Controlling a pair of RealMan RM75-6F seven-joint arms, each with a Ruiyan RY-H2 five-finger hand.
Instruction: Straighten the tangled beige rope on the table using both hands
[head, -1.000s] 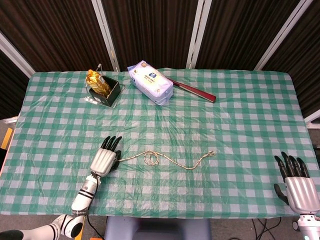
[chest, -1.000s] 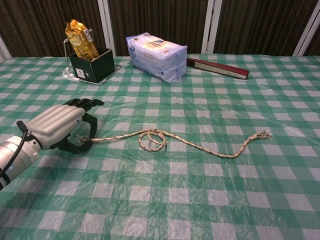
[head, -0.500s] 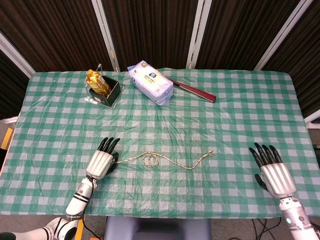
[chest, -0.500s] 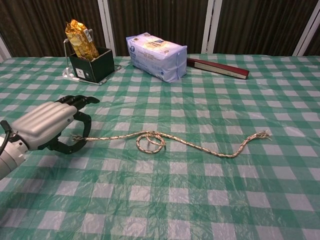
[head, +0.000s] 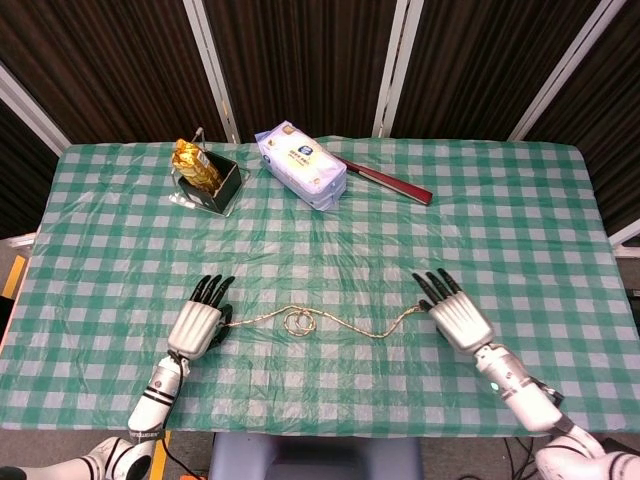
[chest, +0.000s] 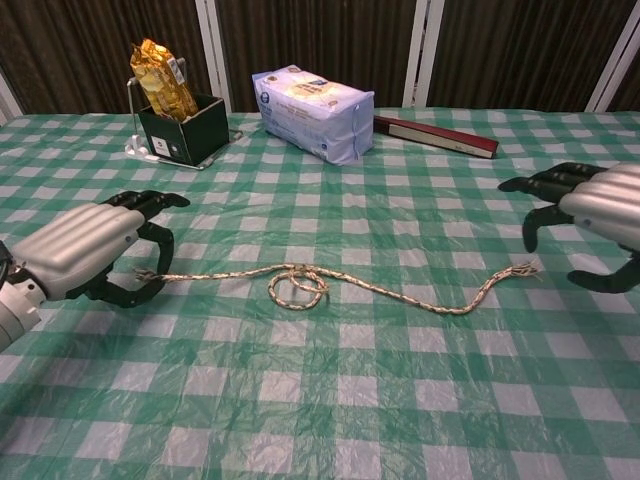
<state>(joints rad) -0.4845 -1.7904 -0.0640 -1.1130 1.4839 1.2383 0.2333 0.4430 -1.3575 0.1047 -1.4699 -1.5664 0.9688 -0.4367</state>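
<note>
**Rope held at left end, right hand hovering at the frayed end**

Lower left of the chest view: the left hand (chest: 85, 250) is seen curled over the left end of the beige rope (chest: 390, 290). The tip appears pinched between thumb and fingers (chest: 150, 200), though the contact itself is partly hidden by the palm. In the head view the same hand (head: 197, 325) is placed at lower left, rope end at its fingers.

From there the rope is laid rightward across the green checked tablecloth (chest: 330, 400): a fairly straight run, then a small loop (chest: 297, 285) near centre frame, then a wavy stretch ending in a frayed tip (chest: 522, 268) at centre right.

Right side: the right hand (chest: 590, 215) is positioned just beside the frayed tip, fingers spread and curved, nothing held. No contact with the rope is visible in either view.

Along the top of the frame, left to right: a black holder (chest: 183, 130) with a gold packet (chest: 160, 80), a tissue pack (chest: 312, 110), a dark red flat box (chest: 435, 136).
</note>
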